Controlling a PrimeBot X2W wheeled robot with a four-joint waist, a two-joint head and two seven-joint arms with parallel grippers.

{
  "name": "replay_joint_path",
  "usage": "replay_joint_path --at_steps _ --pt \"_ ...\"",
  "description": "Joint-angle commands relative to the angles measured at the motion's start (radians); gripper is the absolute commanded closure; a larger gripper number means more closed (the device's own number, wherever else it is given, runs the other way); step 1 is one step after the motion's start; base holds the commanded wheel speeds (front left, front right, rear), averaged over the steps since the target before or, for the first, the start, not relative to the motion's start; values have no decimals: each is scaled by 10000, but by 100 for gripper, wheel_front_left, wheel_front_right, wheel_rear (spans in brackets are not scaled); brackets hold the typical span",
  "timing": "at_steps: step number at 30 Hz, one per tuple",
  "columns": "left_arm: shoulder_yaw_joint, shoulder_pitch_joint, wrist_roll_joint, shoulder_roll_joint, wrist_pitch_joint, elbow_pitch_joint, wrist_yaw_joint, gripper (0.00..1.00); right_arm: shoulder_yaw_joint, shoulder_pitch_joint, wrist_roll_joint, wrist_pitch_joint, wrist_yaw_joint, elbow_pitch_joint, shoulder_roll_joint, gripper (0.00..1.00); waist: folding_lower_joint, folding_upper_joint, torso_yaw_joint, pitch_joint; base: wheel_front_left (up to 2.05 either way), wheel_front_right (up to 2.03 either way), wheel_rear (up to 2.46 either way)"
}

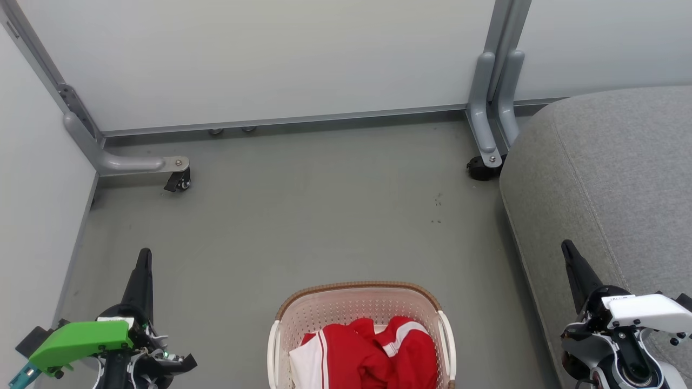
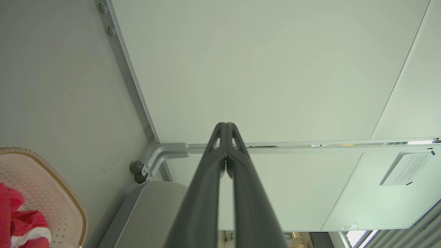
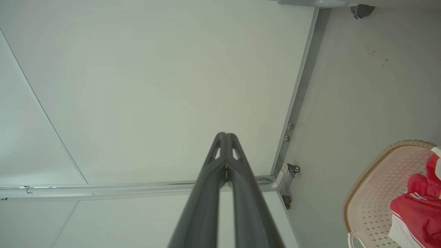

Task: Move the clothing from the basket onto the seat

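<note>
Item: red-and-white clothing, bunched inside the cream basket on the grey floor, low and central in the head view. Grey seat stands to the basket's right, apart from it. 2 arms: left end effector and right end effector, fingers pressed together, both empty, flanking the basket without touching it.

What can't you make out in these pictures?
Head view: the bottom edge crops the basket.
Head view: the clothing lies bunched, so its count is unclear.
Head view: the right edge crops the seat.
Left wrist view: the wall notice has print too small to read.
</note>
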Motion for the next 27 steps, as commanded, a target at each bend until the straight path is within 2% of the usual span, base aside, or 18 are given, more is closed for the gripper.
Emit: replay_joint_path --at_steps 1,12,13,19,27 --pt "17 -114 -29 58 22 -3 -40 100 -8 -72 40 6 -7 18 -59 100 0 0 0 0 0 0 0" --pt "17 -114 -29 58 22 -3 -40 100 -8 -73 42 6 -7 18 -59 100 0 0 0 0 0 0 0" --pt "0 0 0 0 0 0 0 0 0 0 0 0 0 0 0 0 0 0 0 0 0 0 0" --pt "-133 214 49 -55 -104 260 12 0 128 236 -31 -81 -2 219 91 0 0 0 -3 -14 0 0 0" --pt "-413 312 690 -21 -586 158 7 0 441 341 -865 -579 -2 232 54 0 0 0 -13 -80 0 0 0"
